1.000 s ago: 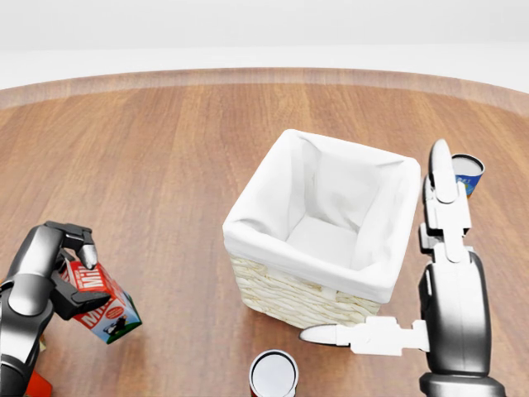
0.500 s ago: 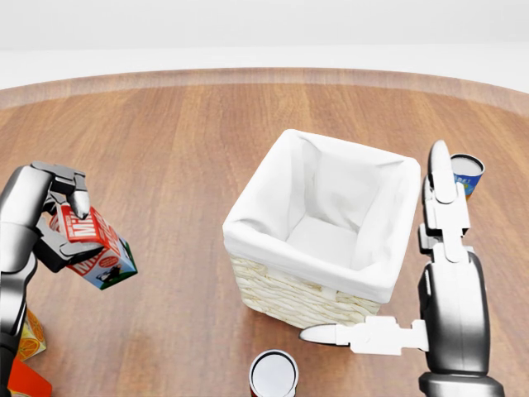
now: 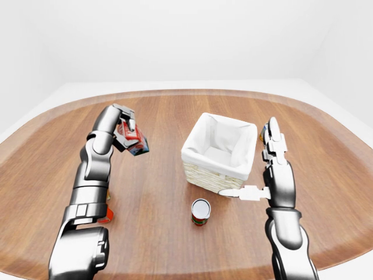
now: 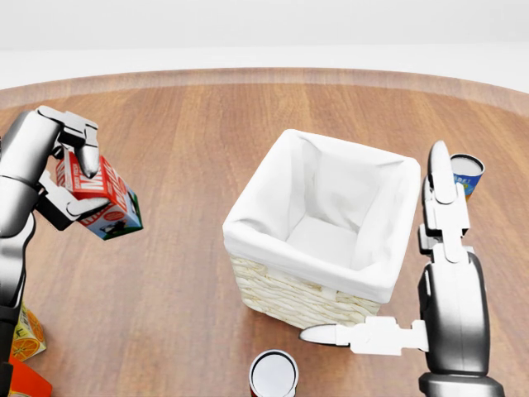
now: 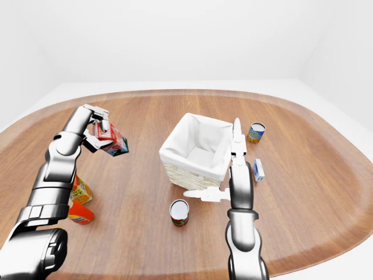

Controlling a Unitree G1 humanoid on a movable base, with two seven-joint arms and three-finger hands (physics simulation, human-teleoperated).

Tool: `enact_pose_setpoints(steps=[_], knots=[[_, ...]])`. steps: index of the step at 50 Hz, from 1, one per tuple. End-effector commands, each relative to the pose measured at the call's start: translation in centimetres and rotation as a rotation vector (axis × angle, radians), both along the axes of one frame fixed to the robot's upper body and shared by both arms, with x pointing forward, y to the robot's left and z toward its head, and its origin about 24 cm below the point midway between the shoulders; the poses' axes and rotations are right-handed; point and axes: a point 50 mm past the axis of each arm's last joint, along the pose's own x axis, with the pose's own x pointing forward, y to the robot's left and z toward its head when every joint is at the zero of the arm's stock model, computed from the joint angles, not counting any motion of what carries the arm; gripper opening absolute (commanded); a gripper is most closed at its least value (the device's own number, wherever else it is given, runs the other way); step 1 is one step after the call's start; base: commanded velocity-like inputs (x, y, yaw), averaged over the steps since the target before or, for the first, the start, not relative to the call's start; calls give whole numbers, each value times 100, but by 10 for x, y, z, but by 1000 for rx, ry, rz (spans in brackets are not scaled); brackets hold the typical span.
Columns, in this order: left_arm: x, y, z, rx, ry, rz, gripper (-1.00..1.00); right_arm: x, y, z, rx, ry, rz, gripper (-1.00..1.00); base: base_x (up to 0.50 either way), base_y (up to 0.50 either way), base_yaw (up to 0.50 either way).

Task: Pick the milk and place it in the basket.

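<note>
The milk [image 4: 101,198] is a red, white and blue carton. My left hand [image 4: 78,184] is shut on it and holds it tilted in the air at the left of the head view, above the wooden table and well left of the basket. The basket [image 4: 281,294] is wicker with a white cloth lining and stands at the centre, with nothing showing inside it. My right hand [image 4: 417,265] is open and empty, fingers [image 4: 440,178] pointing up beside the basket's right wall, thumb stretched out under its lower corner.
A red can [image 4: 274,376] stands below the basket. A blue can [image 4: 468,174] stands behind my right hand, and a small blue-white box [image 5: 259,170] lies near it. An orange carton [image 4: 25,335] and a red item [image 4: 21,382] sit at the lower left. The table's curved edge [image 4: 264,74] runs along the top.
My left hand has lifted the milk carton upward from low at the left of the head view to about the height of the basket rim. The right hand and the basket have not moved.
</note>
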Motion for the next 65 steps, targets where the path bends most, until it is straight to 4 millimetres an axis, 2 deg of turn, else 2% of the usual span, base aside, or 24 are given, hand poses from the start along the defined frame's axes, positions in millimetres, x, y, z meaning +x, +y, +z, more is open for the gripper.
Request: enact_pose_setpoints(steps=[1,17,22,31,40,48,55,65], knots=[[4,-13,31,37,-99,-27,-100,-1,0,1,0,-3,1,100,5,0,0],[16,-35,56,78,-133,-75,-100,0,0,0,2,0,1,100,5,0,0],[14,-53,69,106,-173,-135,-100,-1,0,1,2,-4,3,100,5,0,0],[16,-67,76,124,-182,-164,-100,-1,0,0,3,0,3,100,5,0,0],[20,-87,74,131,-177,-200,-100,0,-1,-1,4,3,3,100,5,0,0],[19,-106,82,142,-196,-247,-100,1,-1,-2,6,9,2,100,5,0,0],[20,-117,79,152,-189,-266,-100,1,-1,-1,4,4,0,100,5,0,0],[11,-130,92,174,-231,-320,-100,1,0,-2,5,8,4,100,5,0,0]])
